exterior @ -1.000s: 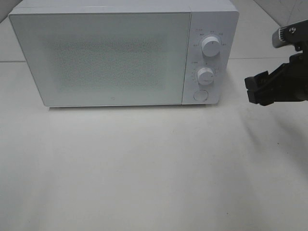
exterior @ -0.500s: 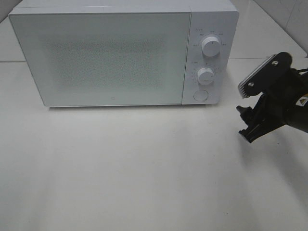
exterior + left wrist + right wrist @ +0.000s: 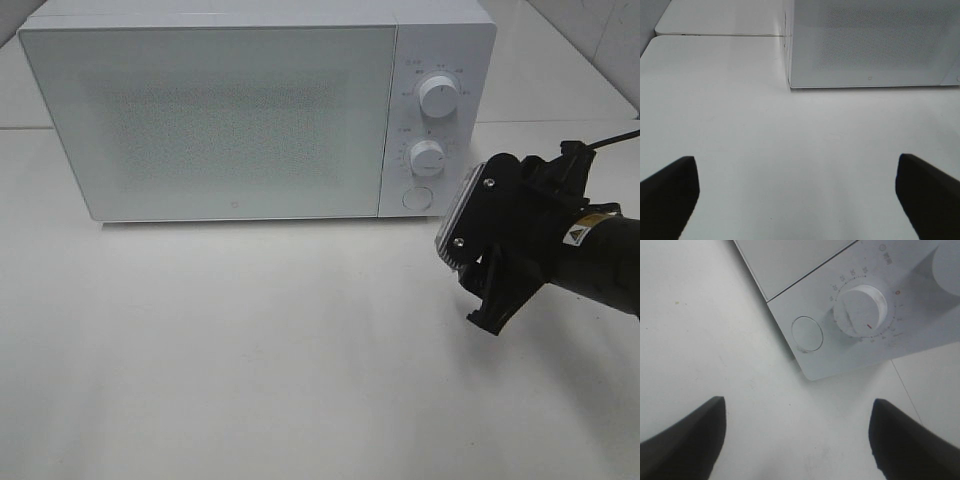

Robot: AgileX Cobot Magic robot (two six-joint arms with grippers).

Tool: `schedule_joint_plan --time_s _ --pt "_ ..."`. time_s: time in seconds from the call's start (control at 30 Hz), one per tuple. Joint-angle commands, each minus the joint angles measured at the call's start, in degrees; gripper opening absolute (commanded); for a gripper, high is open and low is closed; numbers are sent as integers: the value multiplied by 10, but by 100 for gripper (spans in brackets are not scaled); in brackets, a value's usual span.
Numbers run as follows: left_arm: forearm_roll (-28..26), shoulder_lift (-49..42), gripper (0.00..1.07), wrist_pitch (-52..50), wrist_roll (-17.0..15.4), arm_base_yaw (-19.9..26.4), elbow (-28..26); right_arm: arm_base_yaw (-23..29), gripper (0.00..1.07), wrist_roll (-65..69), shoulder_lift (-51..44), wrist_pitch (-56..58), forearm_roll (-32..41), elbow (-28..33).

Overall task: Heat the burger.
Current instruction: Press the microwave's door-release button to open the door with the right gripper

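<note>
Timer scale, one side of the lower knob (image 3: 860, 310): grey numbers on the microwave (image 3: 920, 340) panel; 30 and 35 read clearly, and the two before them look like 20 and 25.
Timer scale, other side: an orange 0, then small grey digits, of which 3, 4 and 5 can be read.
Scale heading: a small clock sign with two Chinese characters, too blurred to read.
Knob pointer: a short red dash on the knob face, toward the low digits.
Upper knob (image 3: 438, 95) scale: print too small to read.
Door (image 3: 869, 78): a tiny logo mark at its lower edge, unreadable.
Right arm sticker (image 3: 575, 235): yellow warning triangle; no wording legible.
</note>
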Motion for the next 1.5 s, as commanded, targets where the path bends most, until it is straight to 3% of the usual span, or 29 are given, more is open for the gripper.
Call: schedule_joint_plan --time_s 0.03,0.5,0.67,0.73,0.8,0.83,0.87,0.9,0.93,0.97,1.0,1.1,1.5 --pt "1 -5 100 -6 -2 3 -1 8 76 -26 -2 17 1 -1" --pt "1 -5 100 -6 -2 3 -1 8 73 -93 -2 45 -1 -8" --pt "1 -5 100 -6 -2 3 -1 8 65 -129 -2 44 -1 -8" --pt "1 -5 100 -6 -2 3 -1 8 52 -192 -2 32 -2 -8" --pt "1 -5 100 -6 -2 3 -1 8 47 -207 -2 32 -2 -8" --pt "1 -5 100 -6 -2 3 -1 8 35 -223 -2 32 -2 -8" --pt "1 -5 100 -6 -2 3 -1 8 35 -223 -2 32 -2 -8" --pt "1 -5 100 -6 -2 3 -1 8 23 -228 -2 34 -2 -8" --pt "1 -5 100 -6 -2 3 -1 8 16 -228 -2 34 -3 -8" --pt "1 -5 100 -6 -2 3 -1 8 16 -228 -2 34 -3 -8" --pt "1 -5 100 -6 -2 3 -1 8 6 -228 -2 34 -5 -8" --pt "1 -5 100 -6 -2 3 -1 8 0 -228 -2 34 -5 -8" --pt "1 -5 100 -6 -2 3 -1 8 0 -227 -1 34 -33 -8"
